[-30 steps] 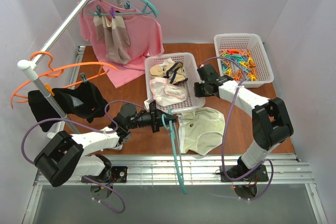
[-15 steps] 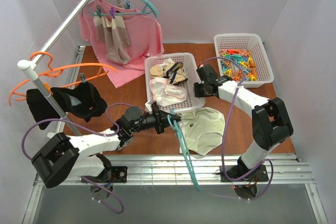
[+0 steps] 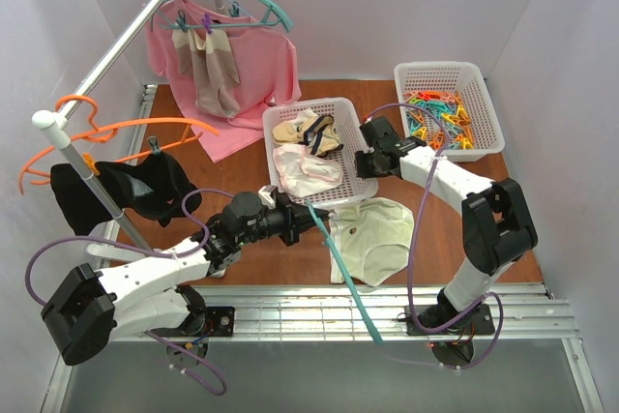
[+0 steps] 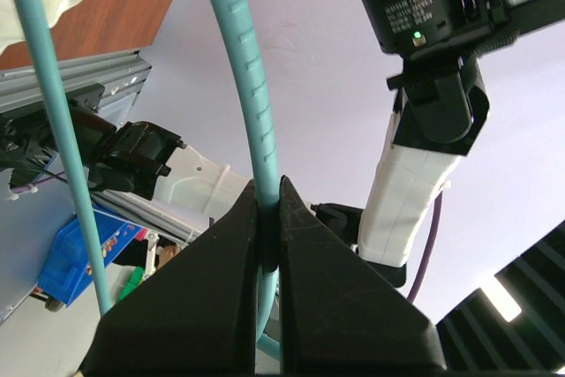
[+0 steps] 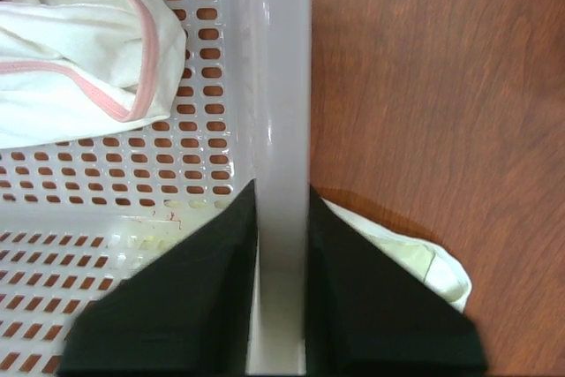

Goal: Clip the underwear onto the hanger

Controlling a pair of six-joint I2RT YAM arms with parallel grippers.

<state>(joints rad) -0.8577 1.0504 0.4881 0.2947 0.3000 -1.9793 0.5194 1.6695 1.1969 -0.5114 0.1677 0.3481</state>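
Now | left arm (image 3: 155,273) low, outstretched; left gripper (image 4: 268,205) pinching hanger (image 4: 254,86) | right arm (image 3: 447,177) bent; right gripper (image 5: 281,193) clamped on basket (image 5: 282,86) rim | basket: pink-and-white underwear (image 5: 79,68) | 2nd basket (image 3: 447,73): clothespins (image 3: 440,123)

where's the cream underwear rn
Top view: the cream underwear lies on the table right of centre, just in front of the laundry basket, beside the teal hanger.

White link shells on left arm (image 3: 145,278) and right arm (image 3: 440,176); black joint housings; looping purple cables (image 3: 409,268); black wedge-shaped fingers (image 5: 177,306).
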